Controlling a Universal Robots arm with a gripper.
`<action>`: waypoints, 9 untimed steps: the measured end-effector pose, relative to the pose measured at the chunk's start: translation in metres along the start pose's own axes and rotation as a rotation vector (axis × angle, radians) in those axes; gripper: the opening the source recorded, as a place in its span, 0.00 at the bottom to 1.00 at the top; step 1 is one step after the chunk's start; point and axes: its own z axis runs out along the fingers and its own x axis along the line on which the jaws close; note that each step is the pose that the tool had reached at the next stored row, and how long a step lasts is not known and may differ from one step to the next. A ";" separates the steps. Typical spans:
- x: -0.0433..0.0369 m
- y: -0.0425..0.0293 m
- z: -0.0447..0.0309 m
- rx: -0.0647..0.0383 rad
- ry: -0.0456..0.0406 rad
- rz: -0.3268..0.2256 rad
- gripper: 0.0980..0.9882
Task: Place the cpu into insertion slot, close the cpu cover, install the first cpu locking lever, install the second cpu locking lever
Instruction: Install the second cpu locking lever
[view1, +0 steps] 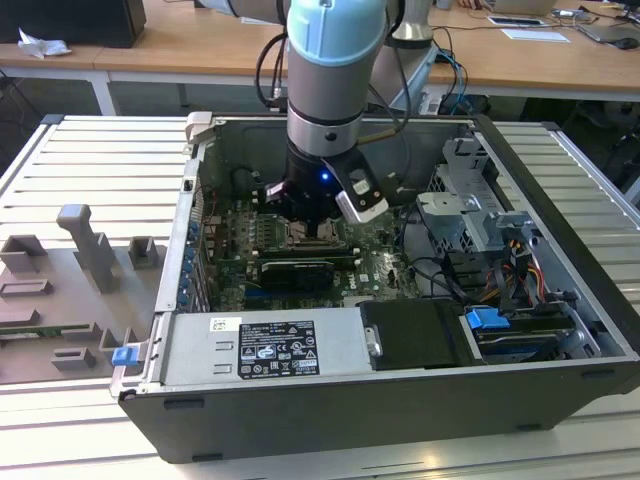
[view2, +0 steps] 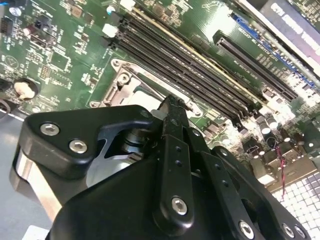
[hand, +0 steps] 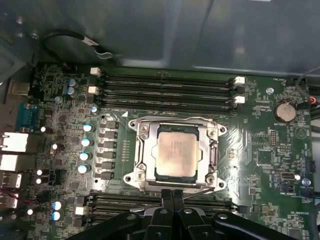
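So the arm's reaching straight down into the open computer case (view1: 560, 250), with the gripper (hand: 172, 196) parked right at the edge of the insertion slot (hand: 134, 176) on the green motherboard (hand: 260, 145). In the first wrist view the cpu (hand: 174, 154) is already sitting flat in the slot, and the cpu cover (hand: 145, 150) is down over it, its silvery frame around the chip with the chip showing through the window. The fingers (hand: 165, 199) look pressed together with no gap between the tips, right at the slot's rim where a thin locking lever (hand: 197, 190) runs along that side; can't tell if they're actually pinching the lever or just touching it. Long black memory slots (hand: 165, 92) run along both sides of the socket. In the exterior view the socket sits near the middle of the board, directly under the wrist, with the power supply (view1: 265, 348) along the case's near edge.
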 end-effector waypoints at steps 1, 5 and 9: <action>0.0002 -0.0001 0.0003 0.000 0.0001 0.000 0.01; 0.0002 -0.0002 0.0009 0.000 0.0001 0.000 0.01; 0.0003 -0.0009 0.0013 0.000 0.0000 0.000 0.01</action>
